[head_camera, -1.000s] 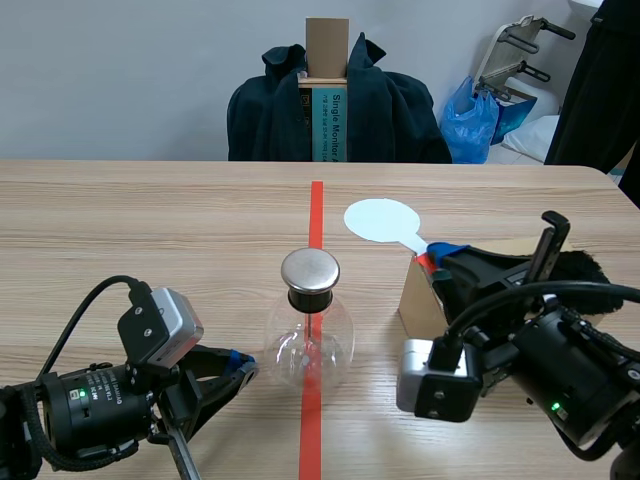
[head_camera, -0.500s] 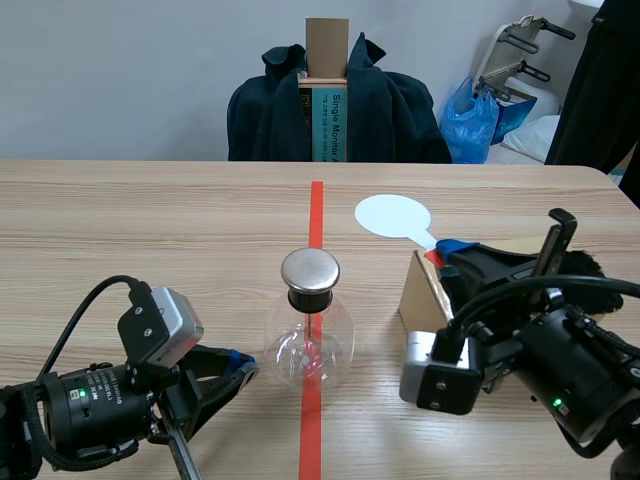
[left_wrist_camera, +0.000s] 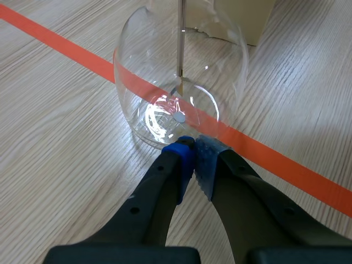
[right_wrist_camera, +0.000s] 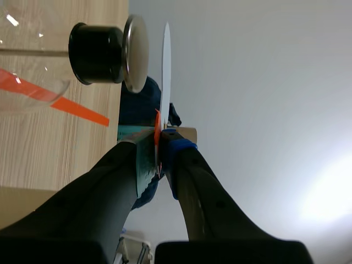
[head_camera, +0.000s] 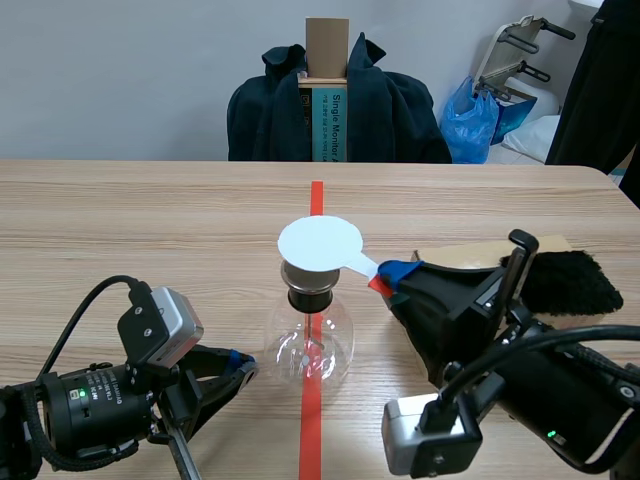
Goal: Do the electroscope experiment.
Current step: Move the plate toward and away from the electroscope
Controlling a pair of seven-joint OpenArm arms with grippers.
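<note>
Ref. step: bring charged plate to the electroscope top (my reading of the task).

The right gripper (head_camera: 395, 275) is clamped on the red handle of the white disc paddle (head_camera: 320, 243). The paddle's long axis runs from that gripper toward the worktop's centre line, disc end leading. The electroscope flask (head_camera: 310, 345) stands on the centre tape mark, nearer the worktop's near edge than its far edge.

Key relation: the disc lies flat over the metal cap (head_camera: 308, 279), face parallel to it. In the right wrist view the disc (right_wrist_camera: 165, 60) shows edge-on just beside the cap (right_wrist_camera: 136, 52) with a slim gap, so I judge them apart, not touching. The cap is straight ahead of the right gripper (right_wrist_camera: 159, 146), so that arm is nearer.

The left gripper (left_wrist_camera: 190, 151) has its pads closed together, holding nothing; its tips sit at the flask's (left_wrist_camera: 181, 71) base wall (contact approx., can't confirm).

Room: the worktop is open toward the far and left edges. The cardboard box (head_camera: 470, 252) and black fur (head_camera: 565, 280) sit toward the right edge, behind the right arm; I'd withdraw w/ care there.
</note>
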